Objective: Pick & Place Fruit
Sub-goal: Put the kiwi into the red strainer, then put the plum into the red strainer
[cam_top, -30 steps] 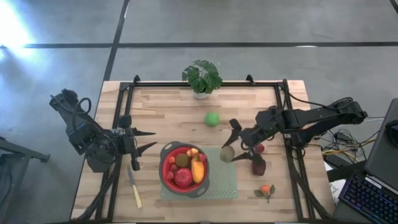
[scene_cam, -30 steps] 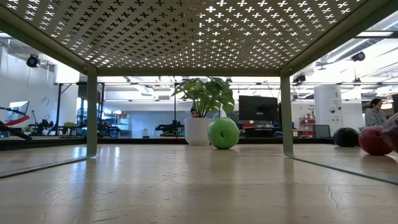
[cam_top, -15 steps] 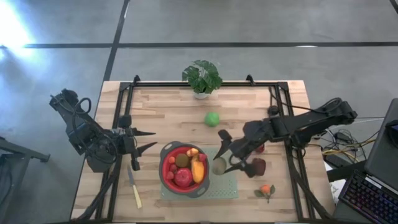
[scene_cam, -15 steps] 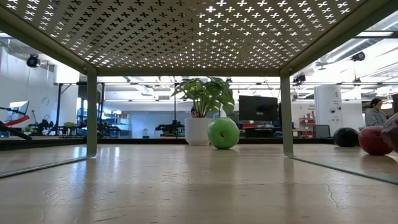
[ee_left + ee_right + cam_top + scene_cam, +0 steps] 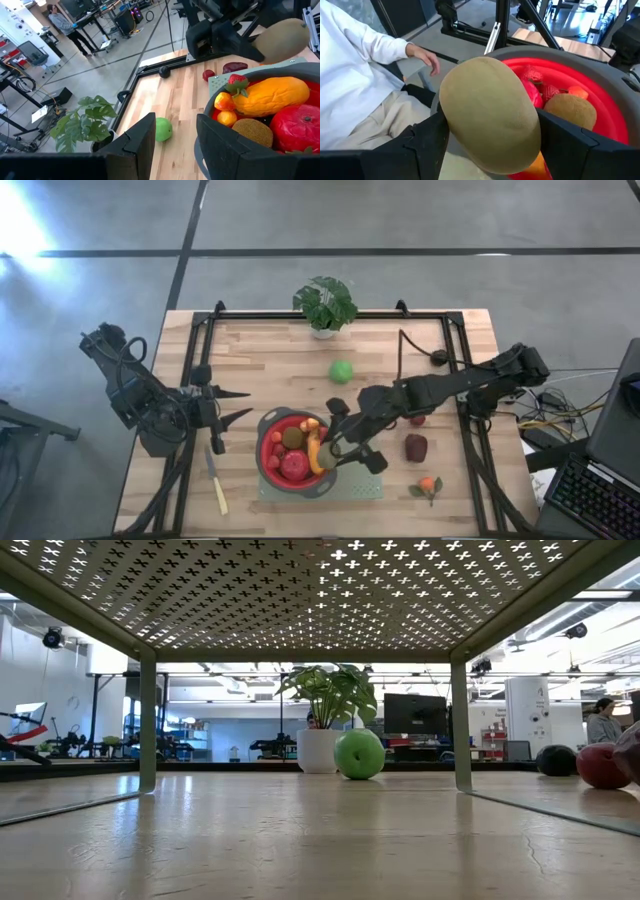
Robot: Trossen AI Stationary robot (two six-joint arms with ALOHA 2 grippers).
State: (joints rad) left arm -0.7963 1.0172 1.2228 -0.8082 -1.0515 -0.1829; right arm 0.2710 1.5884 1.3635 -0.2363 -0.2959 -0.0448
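The right gripper (image 5: 343, 448) reaches in over the right rim of the red bowl (image 5: 268, 470), its fingers pinching a tan-brown kiwi (image 5: 490, 112) from both sides. Only the right wrist view shows this grip plainly: the kiwi fills the gap between the dark fingers (image 5: 422, 142), with the bowl's red inside just behind it and a person in a white sleeve (image 5: 357, 47) seated beyond the table. From above, the held piece is a small pale spot at the bowl's edge.

Inside the bowl lie a red apple (image 5: 294, 466), an orange elongated piece (image 5: 318, 453), a second kiwi (image 5: 292, 437) and tiny red and orange pieces; the left wrist view adds a strawberry (image 5: 236, 82) at the rim. The green ball (image 5: 342, 371) sits well behind the bowl, near the potted plant (image 5: 325, 303). To the right of the bowl lie a dark-red lump (image 5: 416, 447), a small red piece (image 5: 417, 418) and a tiny orange one (image 5: 428, 485). The low view shows the green ball and the plant but not the bowl.

The left gripper (image 5: 232, 405) waits left of the bowl, fingers spread, with a pale-handled knife (image 5: 217, 485) lying just beside it
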